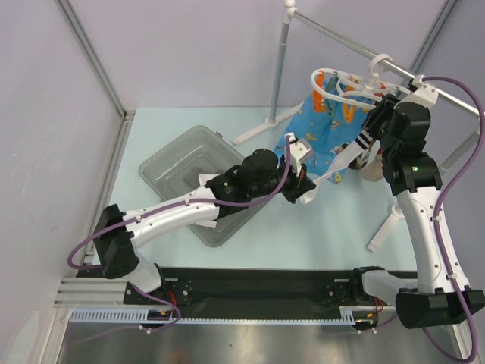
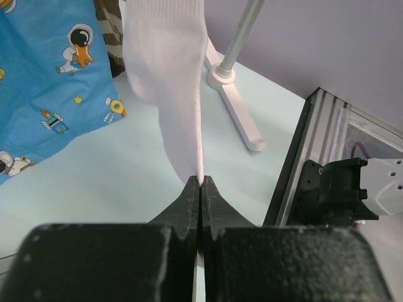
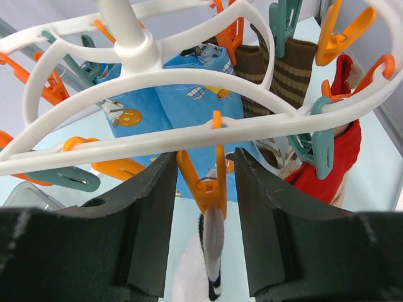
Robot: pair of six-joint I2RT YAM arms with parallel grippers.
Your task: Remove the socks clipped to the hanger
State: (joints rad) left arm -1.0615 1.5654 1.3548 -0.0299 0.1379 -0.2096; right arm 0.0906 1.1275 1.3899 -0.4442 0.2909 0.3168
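White sock [image 2: 167,63]: toe clamped in left gripper [image 2: 199,180].
Right gripper [image 3: 204,157]: half-open astride orange clip [image 3: 209,189], not squeezing.
Risk: pulling before clip opens yanks hanger [image 3: 129,47], stretches sock.

- The pale green table [image 1: 318,243] spreads under the left claw [image 1: 307,193] and is bare just below its tips.
- A grey plastic bin [image 1: 170,155] stands on the table behind the claw, under that arm.
- One white stand foot [image 2: 242,123] lies flat ahead of the claw.
- Another foot [image 1: 254,133] lies off to the claw's left.
- The blue printed cloth [image 2: 44,94], ahead and left of the claw, seems to reach the tabletop.
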